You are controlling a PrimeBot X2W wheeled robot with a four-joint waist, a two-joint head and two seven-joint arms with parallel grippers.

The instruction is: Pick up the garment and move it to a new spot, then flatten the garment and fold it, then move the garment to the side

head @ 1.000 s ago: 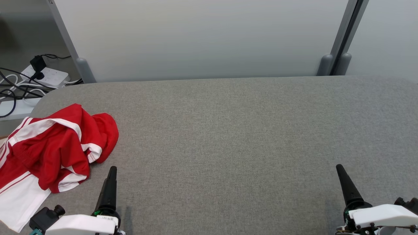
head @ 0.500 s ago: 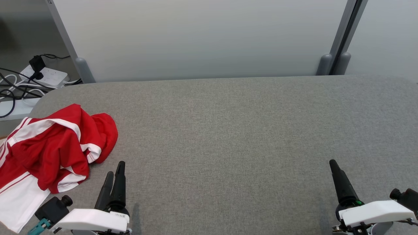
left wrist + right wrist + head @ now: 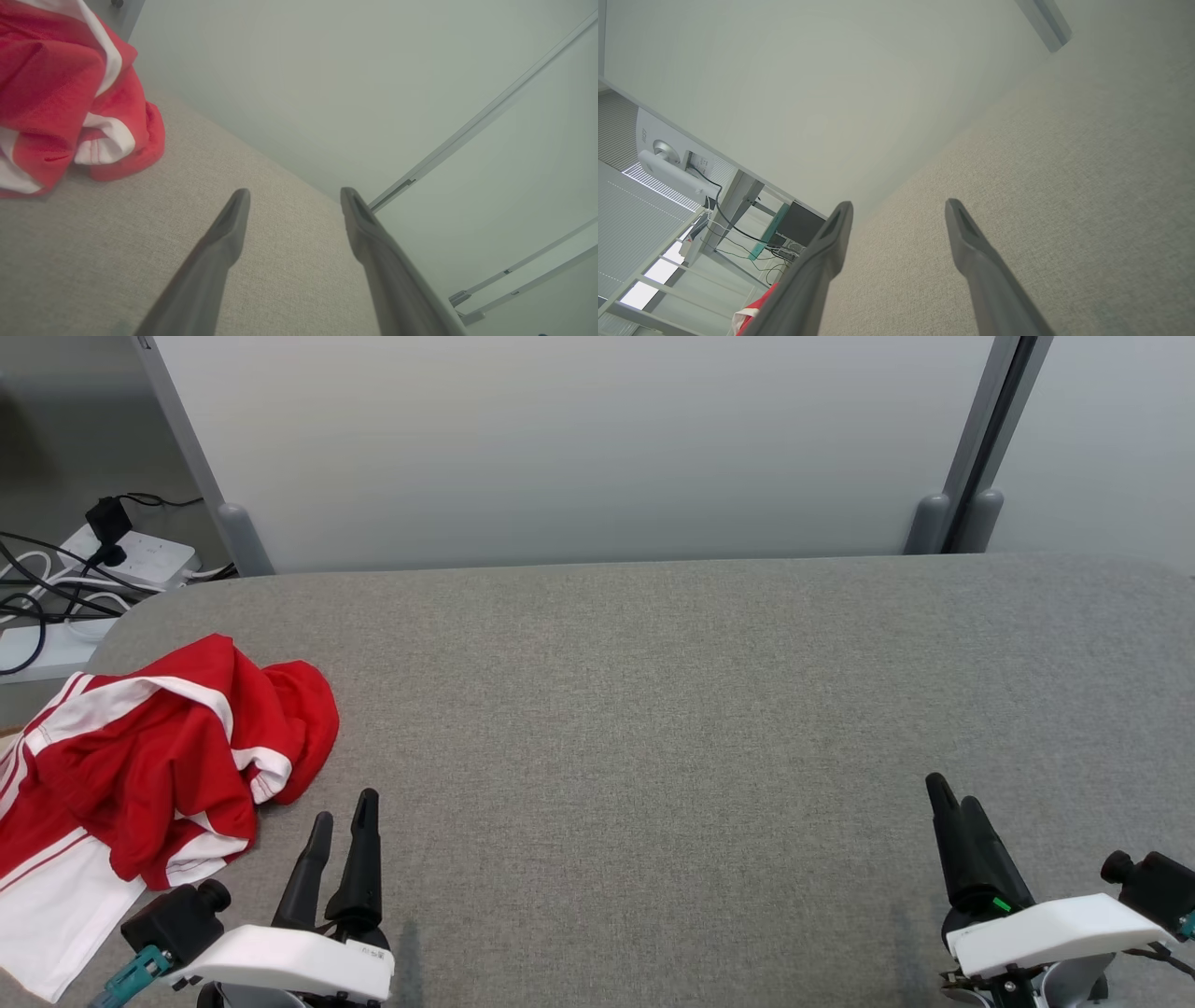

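The garment point(image 3: 159, 747), a red top with white bands, lies crumpled at the left end of the grey cloth-covered table point(image 3: 653, 709), and its white part lies flat on the table, though the frame cuts it off. It looks light and limp, so a pinch on a raised fold or the white-trimmed cuff nearest the left gripper point(image 3: 344, 805) should hold best. That gripper and the right gripper point(image 3: 951, 791) both stand with jaws apart and empty. The woven tabletop will likely drag on the fabric; behind it stand a pale partition point(image 3: 560, 448) and a power strip point(image 3: 140, 555).
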